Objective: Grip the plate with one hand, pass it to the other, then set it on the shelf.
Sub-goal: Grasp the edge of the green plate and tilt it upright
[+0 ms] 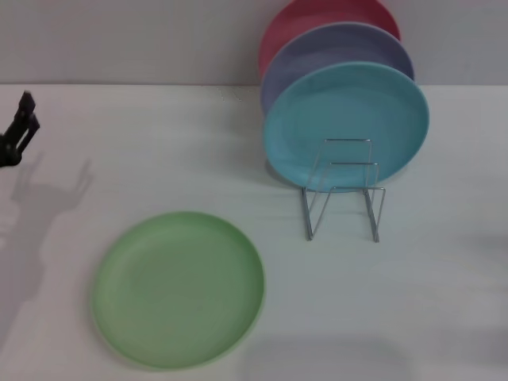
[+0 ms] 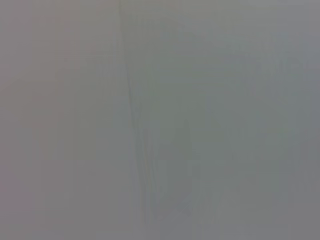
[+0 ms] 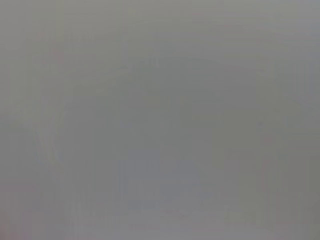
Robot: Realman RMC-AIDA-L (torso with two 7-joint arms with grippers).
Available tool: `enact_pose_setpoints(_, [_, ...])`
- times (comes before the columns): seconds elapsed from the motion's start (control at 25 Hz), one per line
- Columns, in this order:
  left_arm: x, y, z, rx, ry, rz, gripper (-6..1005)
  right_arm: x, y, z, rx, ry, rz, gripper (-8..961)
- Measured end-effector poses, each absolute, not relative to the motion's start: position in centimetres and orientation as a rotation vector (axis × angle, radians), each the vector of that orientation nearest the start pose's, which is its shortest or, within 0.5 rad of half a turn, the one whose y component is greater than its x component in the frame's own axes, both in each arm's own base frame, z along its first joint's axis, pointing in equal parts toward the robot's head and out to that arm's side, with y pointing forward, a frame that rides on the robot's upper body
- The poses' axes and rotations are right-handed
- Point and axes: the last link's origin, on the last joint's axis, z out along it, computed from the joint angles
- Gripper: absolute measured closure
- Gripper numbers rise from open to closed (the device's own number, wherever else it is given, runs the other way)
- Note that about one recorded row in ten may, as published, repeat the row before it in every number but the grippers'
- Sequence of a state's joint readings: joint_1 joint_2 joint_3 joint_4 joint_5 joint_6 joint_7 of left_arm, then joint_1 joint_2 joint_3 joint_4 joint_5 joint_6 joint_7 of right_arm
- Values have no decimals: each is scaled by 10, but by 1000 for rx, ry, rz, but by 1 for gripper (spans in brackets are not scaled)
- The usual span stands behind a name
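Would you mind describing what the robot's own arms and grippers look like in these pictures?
Very little shows. Only the left gripper appears, at the far left edge of the head view: a small black piece with slim, dark parts, seen as little more than a silhouette. No cables or markings can be made out. The right gripper is not in view, and both wrist views show only plain grey.

White tabletop (image 1: 182, 151) meets plain pale wall (image 1: 127, 40); soft shadows fall at table's left.

Soft, even light over the head view; both wrist views washed to featureless grey.

A long shadow is cast toward 7 o'clock from the left gripper (image 1: 20, 127) across the white table (image 1: 159, 143); no glare is seen on the plate (image 1: 178, 290).
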State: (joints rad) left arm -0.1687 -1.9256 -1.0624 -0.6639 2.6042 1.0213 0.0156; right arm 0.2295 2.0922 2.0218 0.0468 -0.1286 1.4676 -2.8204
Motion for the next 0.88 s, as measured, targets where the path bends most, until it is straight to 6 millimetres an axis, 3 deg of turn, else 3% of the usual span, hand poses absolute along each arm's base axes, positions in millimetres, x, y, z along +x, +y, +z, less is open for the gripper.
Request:
enact_pose_setpoints(0.2, [-297,329,49,-1676,-453,-621,174,390,244,45,-1244,573,754,124])
enact_pose_setpoints(0.28, [-274,339,64,-1728,-558,-523,177,389,245,44,-1248,574,756,124])
enact_pose_setpoints(0.36, [-264,342,68,-1749,-596,-477,181,388,246,44,-1250,574,759,124])
enact_pose_setpoints(0.44, [-241,346,74,-1797,-700,-346,185,387,248,42,-1255,577,761,124])
enact_pose_setpoints(0.68, [-212,349,80,-1883,-808,-117,196,384,253,41,-1262,578,769,124])
enact_pose_setpoints(0.76, [-202,344,76,-1985,-849,46,199,383,255,40,-1266,579,771,124])
enact_pose_setpoints(0.88, [-196,342,68,-2076,-895,126,205,384,256,39,-1269,589,765,125])
